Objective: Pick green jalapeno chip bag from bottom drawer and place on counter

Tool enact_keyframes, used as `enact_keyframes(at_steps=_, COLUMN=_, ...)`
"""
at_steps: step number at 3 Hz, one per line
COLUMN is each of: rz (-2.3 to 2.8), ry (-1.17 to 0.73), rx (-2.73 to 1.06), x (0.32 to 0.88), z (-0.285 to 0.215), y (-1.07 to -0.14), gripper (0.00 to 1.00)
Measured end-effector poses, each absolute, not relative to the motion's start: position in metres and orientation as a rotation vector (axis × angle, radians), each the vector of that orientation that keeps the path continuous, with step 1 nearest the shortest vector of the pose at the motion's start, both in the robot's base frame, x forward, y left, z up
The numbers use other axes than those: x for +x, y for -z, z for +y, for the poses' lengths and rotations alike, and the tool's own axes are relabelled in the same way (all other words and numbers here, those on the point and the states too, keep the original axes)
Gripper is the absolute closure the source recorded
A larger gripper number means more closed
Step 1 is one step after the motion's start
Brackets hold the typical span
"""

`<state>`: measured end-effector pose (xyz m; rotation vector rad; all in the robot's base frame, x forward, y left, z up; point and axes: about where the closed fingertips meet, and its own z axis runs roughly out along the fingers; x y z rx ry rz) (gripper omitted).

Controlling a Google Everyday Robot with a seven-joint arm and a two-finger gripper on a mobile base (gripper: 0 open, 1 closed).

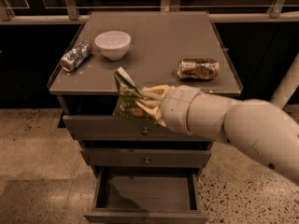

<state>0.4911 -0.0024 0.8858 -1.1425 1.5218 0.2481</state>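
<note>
My gripper [145, 104] is shut on the green jalapeno chip bag [127, 101], a crumpled green foil bag with a pale edge and a red mark. It holds the bag in the air in front of the cabinet, level with the front rim of the counter [154, 50] and the top drawer. The bottom drawer [145, 195] is pulled open below and looks empty inside. My pale arm reaches in from the right.
On the counter stand a white bowl [112, 44], a silver can [75, 56] lying at the left and a brown-gold crushed can [198, 69] at the right. The two upper drawers [146, 157] are closed. A rail runs behind the cabinet. A white post [286, 85] stands at right.
</note>
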Motion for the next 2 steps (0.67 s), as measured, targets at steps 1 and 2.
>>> enact_keyframes(at_steps=1, rz=1.444, ry=-0.172, rx=-1.201, x=0.523, z=0.007, y=-0.935, gripper=1.0)
enact_keyframes(at_steps=2, rz=1.388, ry=-0.106, rx=-1.229, x=0.55, z=0.016, y=-0.975, gripper=1.0)
